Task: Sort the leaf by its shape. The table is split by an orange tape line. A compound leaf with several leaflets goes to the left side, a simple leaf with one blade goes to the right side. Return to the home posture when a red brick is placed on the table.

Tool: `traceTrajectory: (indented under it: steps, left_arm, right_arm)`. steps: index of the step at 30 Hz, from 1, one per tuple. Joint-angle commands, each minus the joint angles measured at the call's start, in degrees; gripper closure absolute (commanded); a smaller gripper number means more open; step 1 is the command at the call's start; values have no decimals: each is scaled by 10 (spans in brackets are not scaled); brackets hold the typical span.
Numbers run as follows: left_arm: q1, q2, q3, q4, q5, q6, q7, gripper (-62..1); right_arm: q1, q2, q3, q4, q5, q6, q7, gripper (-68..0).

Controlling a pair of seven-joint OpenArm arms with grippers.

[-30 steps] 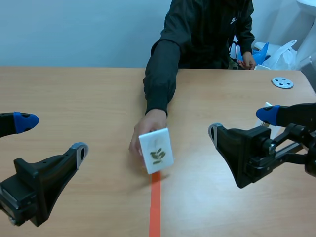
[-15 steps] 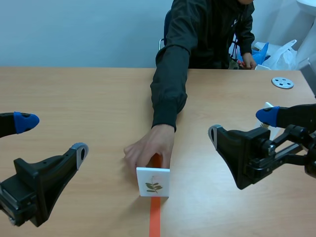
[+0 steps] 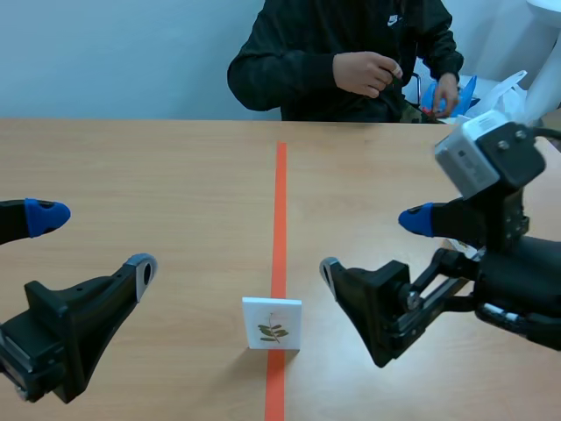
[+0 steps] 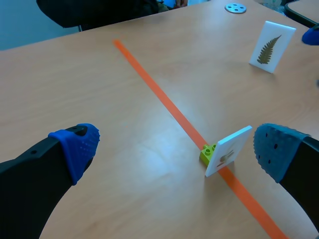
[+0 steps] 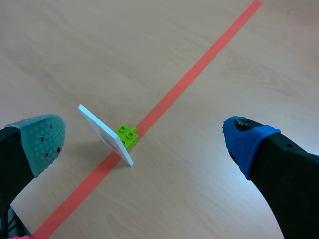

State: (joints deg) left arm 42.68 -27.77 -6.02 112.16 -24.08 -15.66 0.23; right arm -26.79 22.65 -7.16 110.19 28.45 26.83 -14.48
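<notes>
Both pairs of fingers stand spread wide with nothing between them. The left gripper (image 3: 92,239) hangs low over the left half of the table (image 3: 158,167). The right gripper (image 3: 372,244) hangs just right of the orange tape line (image 3: 280,193), near the leaf card (image 3: 272,323) but not touching it. That white card stands upright on the tape line between the two grippers, propped in a small green brick (image 5: 127,137), and shows a sprig with several leaflets. Farther off on the right side stands a second white card (image 4: 271,46) bearing a fern frond, with a grey disc (image 4: 235,7) beyond it. A person (image 3: 351,53) in a dark jacket sits across the table, hands held up near the chest.
</notes>
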Motion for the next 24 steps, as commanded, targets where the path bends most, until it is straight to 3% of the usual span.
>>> traceTrajectory:
  steps: [1, 13, 24]
  left_arm:
    - [0, 4, -3, 8, -3, -2, -8, -623]
    - [0, 4, -3, 8, -3, -2, -8, -623]
    - [0, 5, -3, 8, -2, -2, -8, -623]
  right_arm:
    - [24, 9, -13, -18, -2, 1, 18, -679]
    - [145, 10, -160, -169, -67, 0, 85, -679]
    - [193, 5, -257, -293, -153, 0, 216, -679]
